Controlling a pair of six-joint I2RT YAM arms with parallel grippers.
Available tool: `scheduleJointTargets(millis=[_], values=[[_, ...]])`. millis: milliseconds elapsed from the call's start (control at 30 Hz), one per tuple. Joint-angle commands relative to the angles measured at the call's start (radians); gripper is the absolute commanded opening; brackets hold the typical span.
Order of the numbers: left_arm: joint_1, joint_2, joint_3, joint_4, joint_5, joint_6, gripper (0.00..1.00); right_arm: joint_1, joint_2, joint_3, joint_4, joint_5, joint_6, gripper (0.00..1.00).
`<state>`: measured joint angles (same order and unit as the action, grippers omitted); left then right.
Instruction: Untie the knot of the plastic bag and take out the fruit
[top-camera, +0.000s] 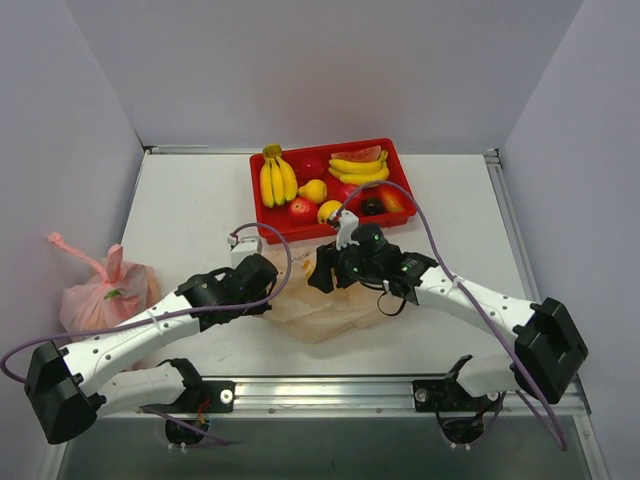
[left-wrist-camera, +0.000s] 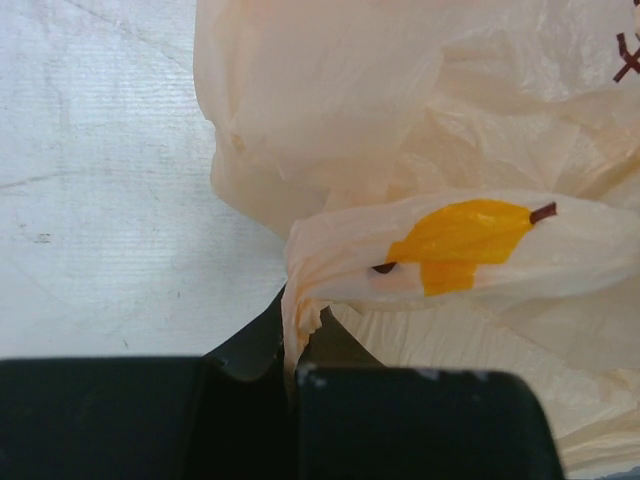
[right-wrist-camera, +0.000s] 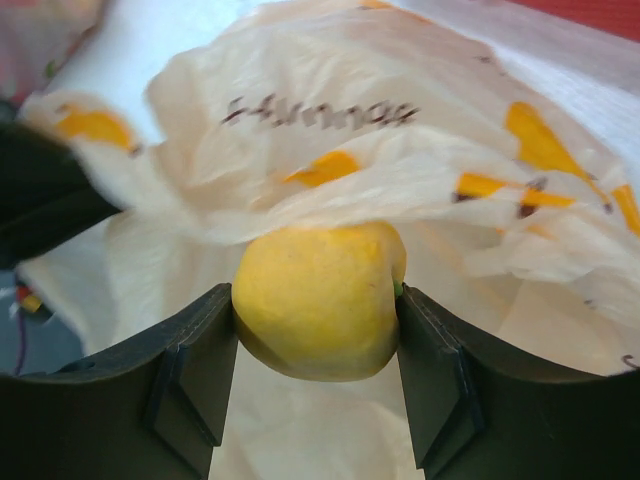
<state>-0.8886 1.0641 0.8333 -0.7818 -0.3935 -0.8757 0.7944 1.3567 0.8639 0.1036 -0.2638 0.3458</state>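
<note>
The pale peach-orange plastic bag (top-camera: 322, 308) lies crumpled on the table between my two arms. My left gripper (top-camera: 272, 290) is at its left edge, shut on a twisted fold of the bag's film (left-wrist-camera: 300, 290). My right gripper (top-camera: 322, 272) reaches into the bag from the right. Its jaws are shut on a yellow, lemon-like fruit (right-wrist-camera: 315, 300) that sits just under the printed film of the bag (right-wrist-camera: 330, 130). The knot does not show in any view.
A red tray (top-camera: 395, 160) at the back holds two banana bunches (top-camera: 276, 180), a watermelon slice, red apples (top-camera: 302, 209), yellow fruit and a dark one. A pink knotted bag (top-camera: 105, 290) lies at the left table edge beside my left arm.
</note>
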Motion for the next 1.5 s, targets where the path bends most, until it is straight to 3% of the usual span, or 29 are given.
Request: scheduleJointTargets(millis=[0, 200, 367, 567, 900, 1033, 1067, 1133, 1167, 1267, 1367, 1467], values=[[0.000, 0.004, 0.038, 0.024, -0.062, 0.029, 0.00, -0.021, -0.088, -0.017, -0.013, -0.234, -0.079, 0.03], [0.010, 0.007, 0.070, -0.033, -0.044, 0.084, 0.00, -0.087, -0.206, 0.075, -0.050, -0.304, -0.085, 0.04], [0.013, -0.015, 0.104, -0.079, -0.033, 0.098, 0.00, -0.191, -0.180, 0.207, -0.085, -0.168, -0.120, 0.07], [0.014, -0.049, 0.093, -0.079, -0.024, 0.090, 0.00, -0.332, 0.022, 0.336, -0.078, 0.065, -0.125, 0.07], [0.016, -0.066, 0.063, -0.077, -0.011, 0.077, 0.00, -0.463, 0.404, 0.562, -0.042, 0.245, -0.048, 0.11], [0.019, -0.069, 0.050, -0.060, -0.008, 0.070, 0.00, -0.492, 0.505, 0.630, -0.059, 0.287, -0.022, 0.32], [0.019, -0.069, 0.049, -0.056, -0.008, 0.070, 0.03, -0.494, 0.536, 0.644, -0.070, 0.290, -0.019, 0.41], [0.019, -0.069, 0.046, -0.045, -0.007, 0.072, 0.06, -0.497, 0.556, 0.667, -0.074, 0.291, -0.019, 0.49], [0.017, -0.067, 0.046, -0.040, -0.007, 0.073, 0.09, -0.497, 0.562, 0.672, -0.077, 0.282, -0.021, 0.63], [0.019, -0.066, 0.049, -0.031, -0.007, 0.075, 0.21, -0.497, 0.550, 0.678, -0.079, 0.239, -0.033, 0.88], [0.019, -0.064, 0.052, -0.020, -0.007, 0.075, 0.28, -0.495, 0.535, 0.663, -0.081, 0.238, -0.044, 0.99], [0.019, -0.061, 0.064, -0.011, -0.005, 0.075, 0.38, -0.497, 0.486, 0.641, -0.099, 0.227, -0.047, 1.00]])
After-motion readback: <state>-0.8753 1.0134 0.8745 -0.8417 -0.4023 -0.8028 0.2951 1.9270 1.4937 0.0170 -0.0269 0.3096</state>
